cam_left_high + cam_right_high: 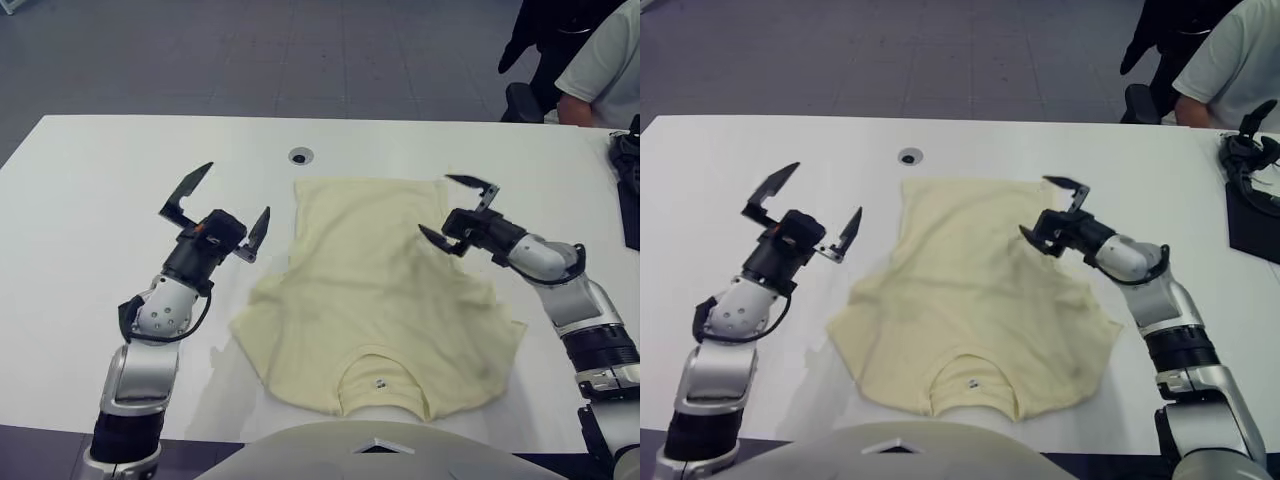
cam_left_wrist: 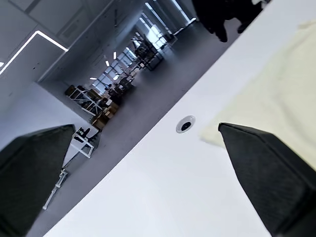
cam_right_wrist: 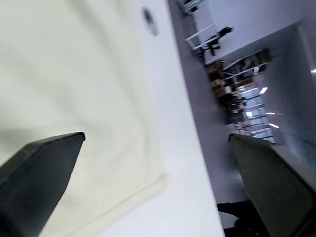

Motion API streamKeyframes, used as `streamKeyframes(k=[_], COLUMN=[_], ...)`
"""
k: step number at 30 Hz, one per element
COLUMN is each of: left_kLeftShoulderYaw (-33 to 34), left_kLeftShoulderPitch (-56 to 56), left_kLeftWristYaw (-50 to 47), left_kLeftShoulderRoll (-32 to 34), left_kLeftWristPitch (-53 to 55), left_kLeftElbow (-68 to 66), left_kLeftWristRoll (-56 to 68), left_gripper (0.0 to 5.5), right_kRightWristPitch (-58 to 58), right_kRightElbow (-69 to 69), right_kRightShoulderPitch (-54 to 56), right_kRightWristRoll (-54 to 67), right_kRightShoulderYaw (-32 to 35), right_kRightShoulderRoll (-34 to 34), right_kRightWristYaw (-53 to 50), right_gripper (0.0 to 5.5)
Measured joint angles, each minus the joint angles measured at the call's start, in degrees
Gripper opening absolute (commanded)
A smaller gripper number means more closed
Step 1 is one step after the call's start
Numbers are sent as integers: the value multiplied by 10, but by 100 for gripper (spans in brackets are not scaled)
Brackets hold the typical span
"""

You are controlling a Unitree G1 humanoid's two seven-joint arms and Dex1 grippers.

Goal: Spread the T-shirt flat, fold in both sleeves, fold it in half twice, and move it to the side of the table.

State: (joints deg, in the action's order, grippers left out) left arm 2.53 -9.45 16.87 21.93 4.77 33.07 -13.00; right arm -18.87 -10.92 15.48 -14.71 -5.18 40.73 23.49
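Observation:
A pale yellow T-shirt (image 1: 380, 290) lies spread on the white table (image 1: 90, 200), collar toward me and hem toward the far side, with both sleeves out to the sides. My left gripper (image 1: 218, 213) hovers open above bare table just left of the shirt, nothing between its fingers. Over the shirt's right half, near the far right corner, my right gripper (image 1: 458, 211) is raised and open, holding nothing. The shirt's cloth (image 3: 74, 89) also appears in the right wrist view, and its hem corner (image 2: 266, 98) in the left wrist view.
A small round grommet hole (image 1: 300, 155) sits in the table just beyond the shirt's far left corner. Dark cables and a black object (image 1: 1250, 170) lie at the table's right edge. A person (image 1: 600, 70) sits beyond the far right corner.

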Motion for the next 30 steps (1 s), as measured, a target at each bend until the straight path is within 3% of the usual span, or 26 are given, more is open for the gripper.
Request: streamKeyframes(k=[4, 9, 12, 18, 30], left_kLeftShoulderYaw=[23, 19, 14, 8, -22], left_kLeftShoulderPitch=[-110, -256, -332, -378, -381], left_kLeftWristYaw=[-25, -41, -27, -36, -66], left_kLeftShoulderRoll=[-93, -192, -208, -215, -217], left_kLeftWristPitch=[78, 92, 100, 140, 160], left_kLeftElbow=[111, 123, 94, 52, 49], left_kLeftWristRoll=[113, 263, 317, 374, 403], left_gripper=[540, 540, 540, 442, 219], right_kRightWristPitch=[9, 14, 29, 64, 66], right_kRightElbow=[96, 169, 201, 236, 256], right_kRightShoulderPitch=[-8, -37, -54, -118, -115], right_kRightWristRoll=[27, 78, 124, 239, 221], right_kRightShoulderYaw=[92, 152, 166, 181, 173], right_kRightShoulderRoll=[-47, -101, -148, -201, -201], right_kRightWristYaw=[-106, -161, -180, -157, -134], right_gripper=[538, 538, 538, 540, 540])
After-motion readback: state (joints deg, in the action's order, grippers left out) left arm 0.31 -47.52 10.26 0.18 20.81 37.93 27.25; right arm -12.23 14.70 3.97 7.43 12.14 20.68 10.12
